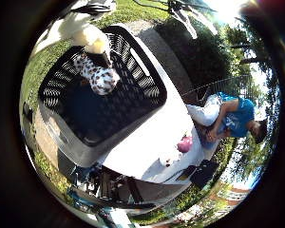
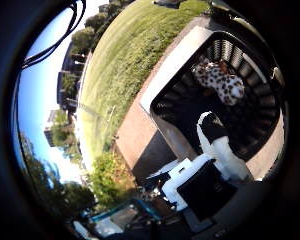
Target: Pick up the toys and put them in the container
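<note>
A white plush toy with dark spots (image 1: pixel 100 75) lies inside the black slatted basket (image 1: pixel 141 107), near one end wall. The basket stands on a white table (image 1: pixel 147 142). My hand (image 1: pixel 88 33) hovers over the basket; one white finger with a black tip reaches down close above the spotted toy. In the thumb side view another finger (image 2: pixel 217 145) stretches out over the basket rim, apart from the toy. Nothing is held between the fingers. A pink toy (image 1: pixel 184 144) rests on the table beyond the basket, beside a small white object (image 1: pixel 170 159).
The table stands outdoors on a paved strip (image 2: pixel 140 145) bordered by a lawn (image 2: pixel 125 55) and bushes (image 1: pixel 194 52). Dark equipment (image 1: pixel 109 183) sits below the table's near edge.
</note>
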Controlling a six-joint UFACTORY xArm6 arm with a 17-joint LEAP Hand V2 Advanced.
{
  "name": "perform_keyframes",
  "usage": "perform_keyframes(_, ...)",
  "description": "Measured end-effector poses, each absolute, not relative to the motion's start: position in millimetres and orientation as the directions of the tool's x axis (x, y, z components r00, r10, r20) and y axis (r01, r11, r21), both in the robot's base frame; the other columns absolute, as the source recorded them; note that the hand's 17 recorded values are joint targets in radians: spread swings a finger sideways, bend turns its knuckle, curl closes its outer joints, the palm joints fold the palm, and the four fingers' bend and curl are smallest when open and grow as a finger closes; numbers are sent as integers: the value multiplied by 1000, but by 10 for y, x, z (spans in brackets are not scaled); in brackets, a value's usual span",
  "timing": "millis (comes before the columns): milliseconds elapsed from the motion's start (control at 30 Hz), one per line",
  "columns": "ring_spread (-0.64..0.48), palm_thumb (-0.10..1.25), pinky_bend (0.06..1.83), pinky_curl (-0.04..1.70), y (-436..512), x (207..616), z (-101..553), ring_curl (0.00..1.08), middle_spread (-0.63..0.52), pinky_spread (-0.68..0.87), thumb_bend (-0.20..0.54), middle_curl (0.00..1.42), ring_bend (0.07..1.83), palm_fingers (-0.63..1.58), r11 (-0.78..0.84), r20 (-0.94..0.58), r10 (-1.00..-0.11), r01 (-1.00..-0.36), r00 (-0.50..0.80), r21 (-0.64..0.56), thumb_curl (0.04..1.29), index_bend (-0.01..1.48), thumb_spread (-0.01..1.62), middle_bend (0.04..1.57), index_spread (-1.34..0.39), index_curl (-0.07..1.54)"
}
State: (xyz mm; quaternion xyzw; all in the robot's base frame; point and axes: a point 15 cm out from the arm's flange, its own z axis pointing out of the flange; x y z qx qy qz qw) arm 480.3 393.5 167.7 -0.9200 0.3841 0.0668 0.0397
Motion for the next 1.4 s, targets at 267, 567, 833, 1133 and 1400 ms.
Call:
perform_keyframes(267,312,777,957,442,2648,5336,2603,311,107,528,-30,343,526,3,-569,-149,-807,-820,571,-61,505,182,1058,175,-472,386)
perform_keyframes(567,304,758,825,355,590,5767,2752,299,83,523,-34,334,477,68,-423,42,-905,-906,423,9,488,188,1066,177,-433,357)
perform_keyframes(833,280,710,741,305,-430,5713,1656,297,68,500,-33,325,430,45,-345,19,-935,-917,355,200,466,179,1090,168,-416,337)
perform_keyframes(1133,270,679,698,271,-1130,5323,537,301,67,473,-31,315,406,4,-279,-5,-953,-874,302,397,435,169,1114,171,-403,299)
perform_keyframes(1400,269,680,676,254,-1160,5153,-157,304,64,460,-28,309,383,7,-294,-40,-950,-844,310,449,417,171,1125,166,-402,285)
